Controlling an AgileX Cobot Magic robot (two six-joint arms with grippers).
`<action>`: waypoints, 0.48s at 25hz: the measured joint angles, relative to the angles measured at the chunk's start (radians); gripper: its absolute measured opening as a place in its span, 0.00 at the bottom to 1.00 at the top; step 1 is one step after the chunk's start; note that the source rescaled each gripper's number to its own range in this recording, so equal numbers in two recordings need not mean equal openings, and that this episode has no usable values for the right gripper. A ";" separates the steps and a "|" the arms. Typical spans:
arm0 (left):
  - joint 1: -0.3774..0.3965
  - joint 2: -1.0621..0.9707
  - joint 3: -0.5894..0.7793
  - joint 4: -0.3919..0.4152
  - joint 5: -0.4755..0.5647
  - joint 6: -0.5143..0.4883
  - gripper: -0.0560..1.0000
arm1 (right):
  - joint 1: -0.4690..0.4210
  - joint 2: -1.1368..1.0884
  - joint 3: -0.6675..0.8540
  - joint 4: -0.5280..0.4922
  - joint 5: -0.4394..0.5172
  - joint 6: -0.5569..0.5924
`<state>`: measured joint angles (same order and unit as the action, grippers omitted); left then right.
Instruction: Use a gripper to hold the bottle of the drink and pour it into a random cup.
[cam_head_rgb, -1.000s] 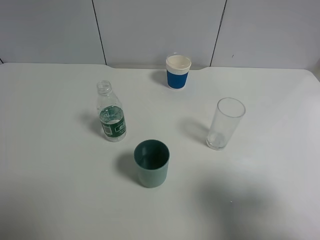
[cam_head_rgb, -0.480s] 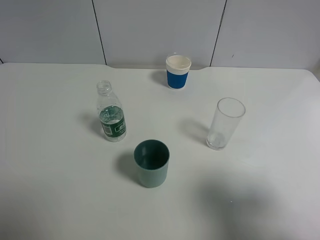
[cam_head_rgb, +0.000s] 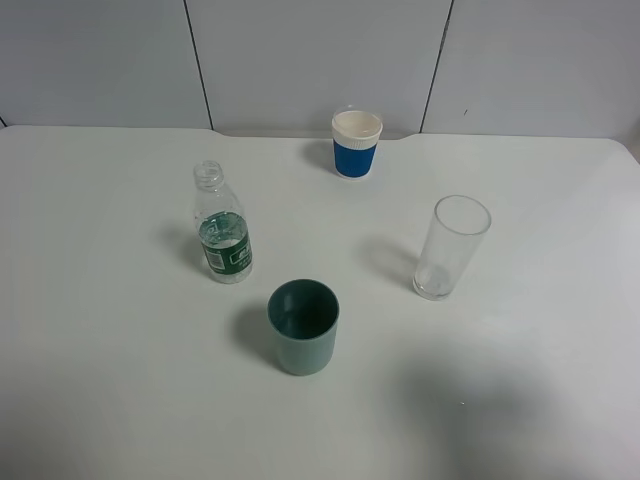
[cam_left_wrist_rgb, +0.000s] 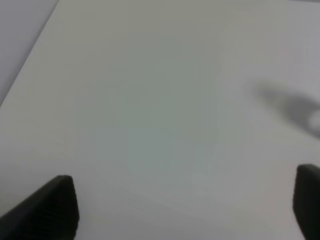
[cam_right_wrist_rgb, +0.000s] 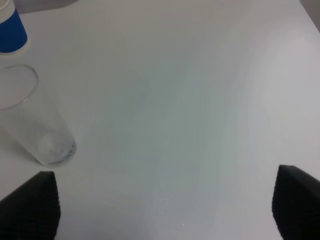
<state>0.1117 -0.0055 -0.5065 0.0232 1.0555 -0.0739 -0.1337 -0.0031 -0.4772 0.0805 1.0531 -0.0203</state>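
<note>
The left gripper (cam_left_wrist_rgb: 185, 210) has its jaws set wide apart, with only bare white bench (cam_left_wrist_rgb: 150, 100) between the two dark fingertips (cam_left_wrist_rgb: 47, 210). The right gripper (cam_right_wrist_rgb: 165, 210) also holds its jaws well apart over bare bench, clamped on nothing. In the right wrist view a tall clear glass (cam_right_wrist_rgb: 32, 120) stands upright beyond one fingertip (cam_right_wrist_rgb: 30, 207), and a corner of the blue-and-white paper cup (cam_right_wrist_rgb: 10, 30) shows farther off.

Neither gripper appears in the high view. There the teal cup (cam_head_rgb: 303, 327) stands upright near the middle of the bench (cam_head_rgb: 100, 350), its dark inside open to the camera. The bottle (cam_head_rgb: 222, 224) stands upright near the cup, to its left and a little farther back, apart from it; it has no cap and carries a dark green label. The clear glass (cam_head_rgb: 452, 247) stands to the right of the cup, well apart. The paper cup (cam_head_rgb: 357, 144) stands far behind the teal cup, close to the bench's back edge by the wall (cam_head_rgb: 320, 60).
</note>
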 joint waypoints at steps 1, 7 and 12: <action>0.000 0.000 0.000 0.000 0.000 0.000 0.69 | 0.000 0.000 0.000 0.000 0.000 0.000; 0.000 0.000 0.000 0.000 0.000 0.000 0.69 | 0.000 0.000 0.000 0.000 0.000 0.000; 0.000 0.000 0.000 0.000 0.000 0.000 0.69 | 0.000 0.000 0.000 0.000 0.000 0.000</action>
<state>0.1117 -0.0055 -0.5065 0.0232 1.0555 -0.0739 -0.1337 -0.0031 -0.4772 0.0805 1.0531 -0.0203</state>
